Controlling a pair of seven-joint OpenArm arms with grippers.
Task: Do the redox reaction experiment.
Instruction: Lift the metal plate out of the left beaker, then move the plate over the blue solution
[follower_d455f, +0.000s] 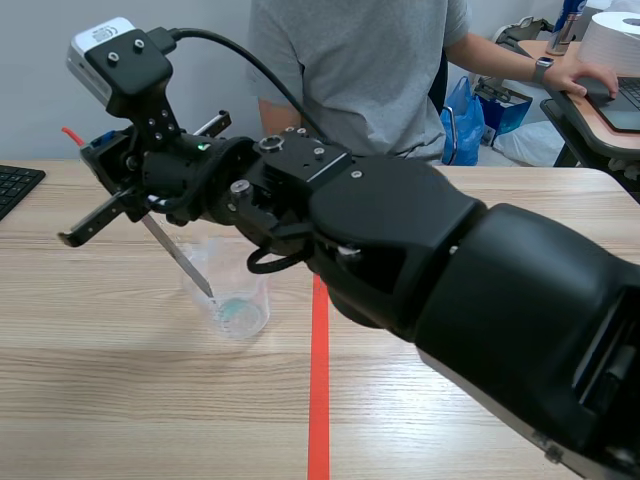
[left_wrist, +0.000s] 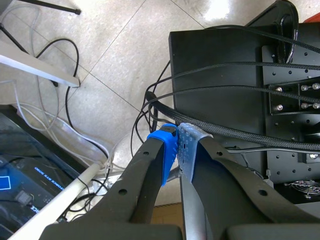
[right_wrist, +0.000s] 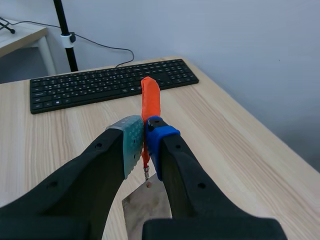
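- Right gripper clamped on orange tag of metal strip.
- Strip slants into beaker, left of centre.
- Left gripper closed, apparently empty.
- Best: dip tip into blue-green liquid without nudging the glass.

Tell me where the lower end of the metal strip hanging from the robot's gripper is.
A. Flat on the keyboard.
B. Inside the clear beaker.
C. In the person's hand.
B: hung by its orange tag from the right gripper, the metal strip slants down into the clear beaker, its tip near the blue-green liquid.
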